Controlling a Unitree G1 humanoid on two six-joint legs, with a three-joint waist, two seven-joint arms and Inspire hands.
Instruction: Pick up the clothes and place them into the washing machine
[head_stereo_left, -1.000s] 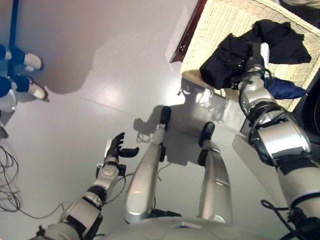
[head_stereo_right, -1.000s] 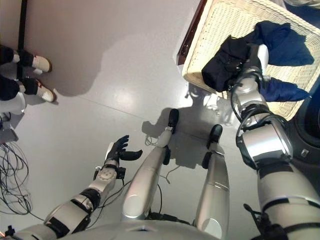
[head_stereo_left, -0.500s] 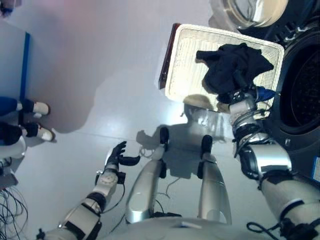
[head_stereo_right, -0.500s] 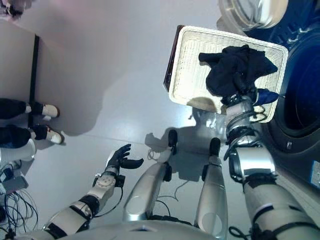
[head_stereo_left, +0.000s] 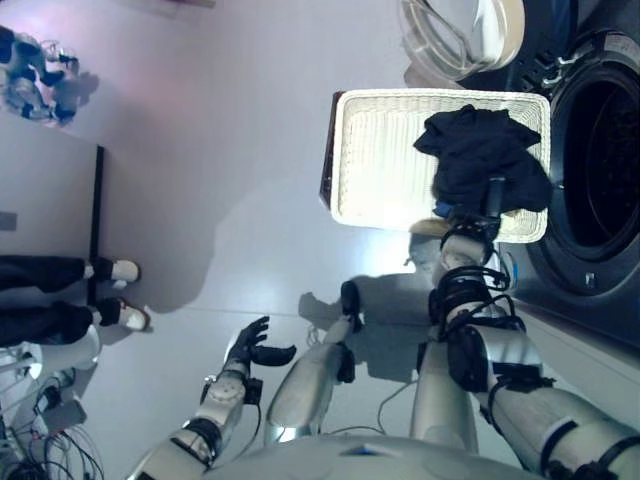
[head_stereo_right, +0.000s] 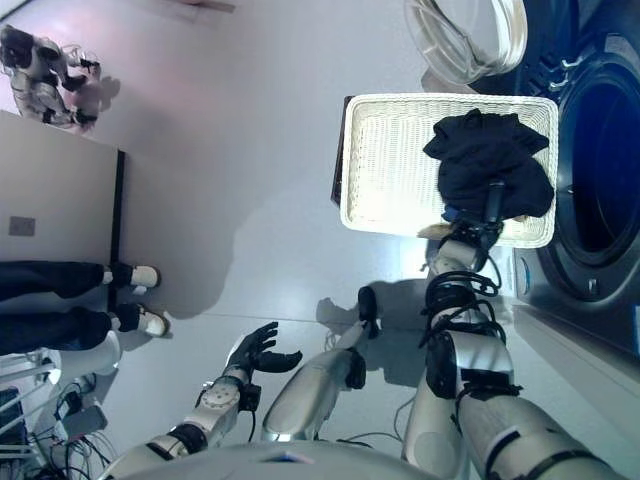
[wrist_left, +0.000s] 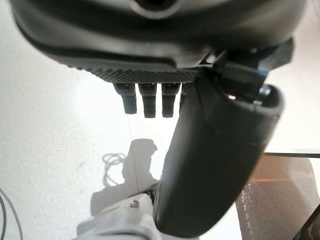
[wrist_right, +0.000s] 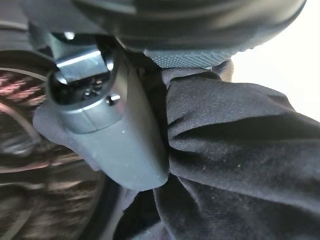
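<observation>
A pile of black clothes (head_stereo_left: 480, 155) lies in the right half of the white wicker basket (head_stereo_left: 380, 150), next to the washing machine's open drum (head_stereo_left: 605, 150). A bit of blue cloth (head_stereo_right: 452, 213) shows under the pile at the near rim. My right hand (head_stereo_left: 492, 200) reaches into the near side of the pile. In the right wrist view its thumb (wrist_right: 110, 130) presses into the black cloth (wrist_right: 240, 150), which bunches against the palm. My left hand (head_stereo_left: 252, 345) is open and empty, low over the floor at the lower left.
The machine's round glass door (head_stereo_left: 460, 35) stands open beyond the basket. The dark brown box (head_stereo_left: 326, 180) shows at the basket's left edge. A person's legs and shoes (head_stereo_left: 110, 290) stand at the left by a grey cabinet (head_stereo_right: 50, 190).
The whole picture has shifted, so the camera has moved; the basket looks farther off and the drum has come into view. My right hand stays in the black clothes. The left hand stays open.
</observation>
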